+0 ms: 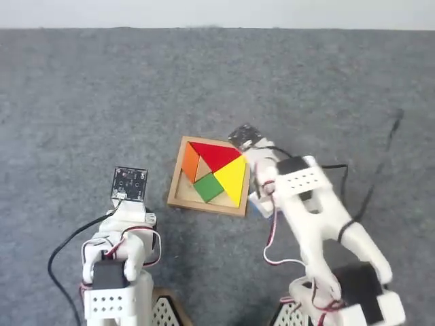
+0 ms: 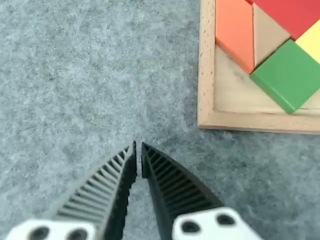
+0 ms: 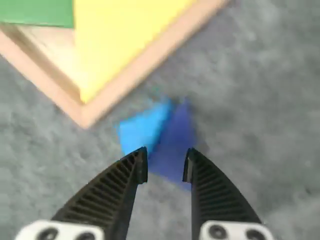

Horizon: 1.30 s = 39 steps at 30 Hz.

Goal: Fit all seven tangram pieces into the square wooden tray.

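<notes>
My right claw (image 3: 165, 162) hangs apart over the blue piece (image 3: 145, 129), at four o'clock of the tray (image 1: 175, 195). My left claw (image 2: 138, 152) is together, at its nine o'clock.

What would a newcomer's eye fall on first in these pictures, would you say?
The square wooden tray in the middle of the grey carpet, bright with coloured pieces. Next, the blue piece just outside the tray's corner, with the right gripper at it.
</notes>
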{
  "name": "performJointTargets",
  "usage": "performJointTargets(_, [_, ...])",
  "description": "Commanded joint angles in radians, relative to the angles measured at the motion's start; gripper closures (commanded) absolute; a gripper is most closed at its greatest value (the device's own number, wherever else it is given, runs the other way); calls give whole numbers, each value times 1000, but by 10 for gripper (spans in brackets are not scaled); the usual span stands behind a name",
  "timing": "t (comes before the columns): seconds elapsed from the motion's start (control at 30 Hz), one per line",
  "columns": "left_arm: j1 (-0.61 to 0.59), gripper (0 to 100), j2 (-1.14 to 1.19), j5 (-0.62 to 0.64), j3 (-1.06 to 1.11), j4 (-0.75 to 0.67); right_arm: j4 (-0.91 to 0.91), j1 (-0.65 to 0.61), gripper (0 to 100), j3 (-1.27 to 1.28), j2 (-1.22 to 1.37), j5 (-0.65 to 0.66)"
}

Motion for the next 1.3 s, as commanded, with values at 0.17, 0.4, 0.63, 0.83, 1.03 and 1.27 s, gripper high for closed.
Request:
performJointTargets(0.17, [6,979,-17,-2,-10,3,-117,-36,868,-44,137,-87])
performJointTargets(0.4, [6,979,-17,-2,-10,3,-108,-85,868,-9,131,-166])
performJointTargets(0.63, [6,979,-17,-2,-10,3,-87,-154,868,98,30,-170])
performJointTargets(0.83, [6,979,-17,-2,-10,3,-64,-87,868,123,-7,-170])
performJointTargets(1.03, [6,979,-17,-2,-10,3,22,-87,869,126,-7,-163])
performJointTargets(1.27, [6,979,-17,-2,-10,3,82,-82,850,126,-18,-35])
